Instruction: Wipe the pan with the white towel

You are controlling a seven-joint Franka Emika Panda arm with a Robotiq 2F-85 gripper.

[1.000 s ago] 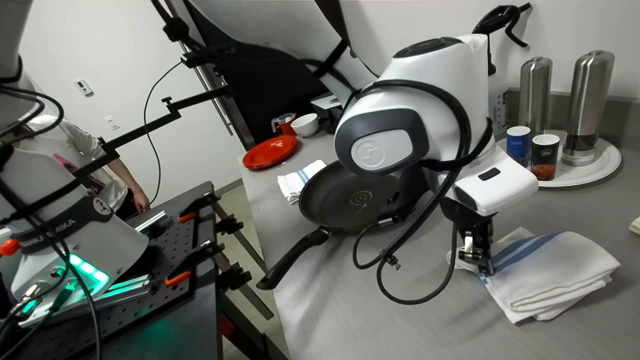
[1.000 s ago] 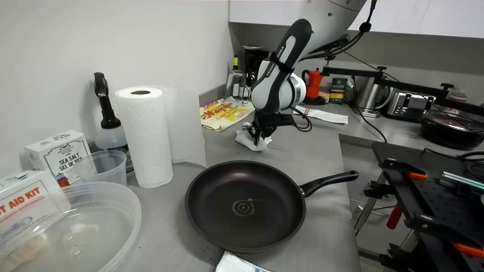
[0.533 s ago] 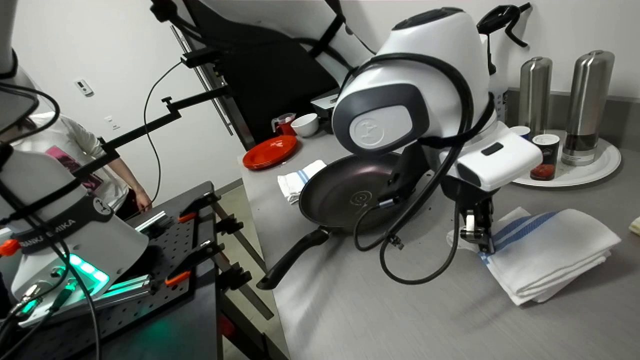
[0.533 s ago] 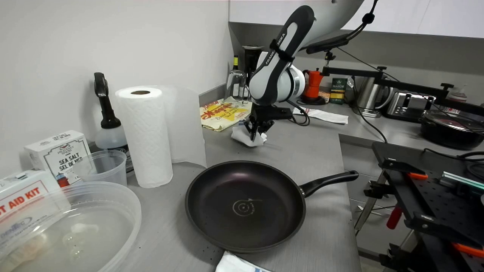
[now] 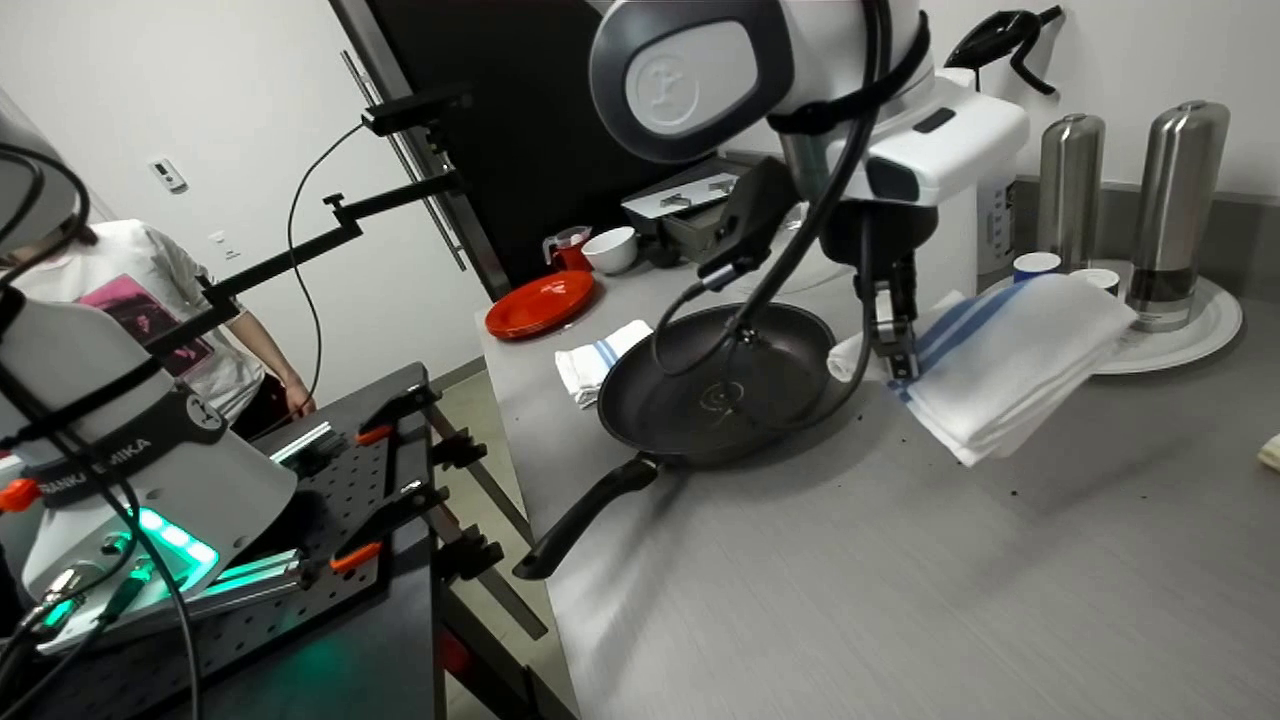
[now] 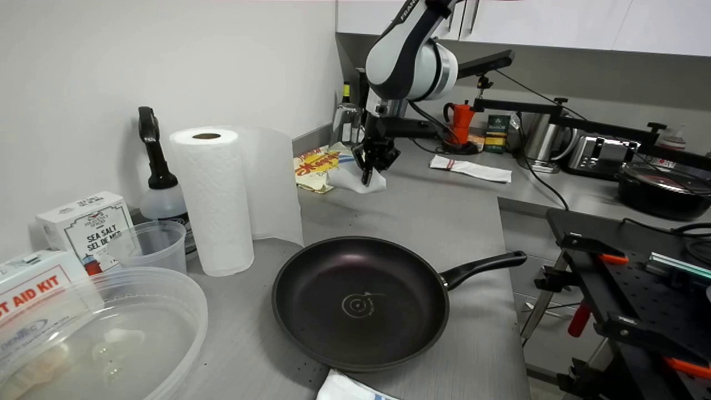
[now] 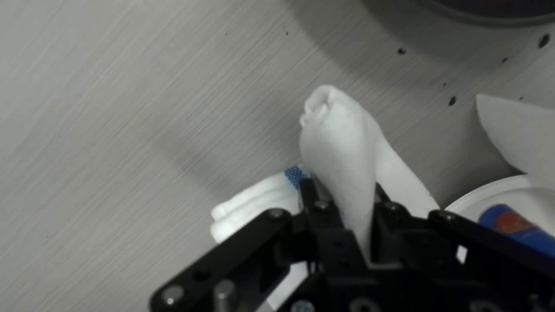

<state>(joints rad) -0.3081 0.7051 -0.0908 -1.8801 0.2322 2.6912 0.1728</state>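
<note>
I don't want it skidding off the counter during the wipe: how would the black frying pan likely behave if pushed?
The pan would probably slide on the counter, whose surface looks smooth. An off-centre push might swivel it, as the long handle juts out to one side. Tipping seems unlikely, given its broad, shallow shape.

In the wrist view, we note the pan (image 7: 503, 8) cut off at upper right; dark specks (image 7: 402, 51) are too small to identify.
</note>
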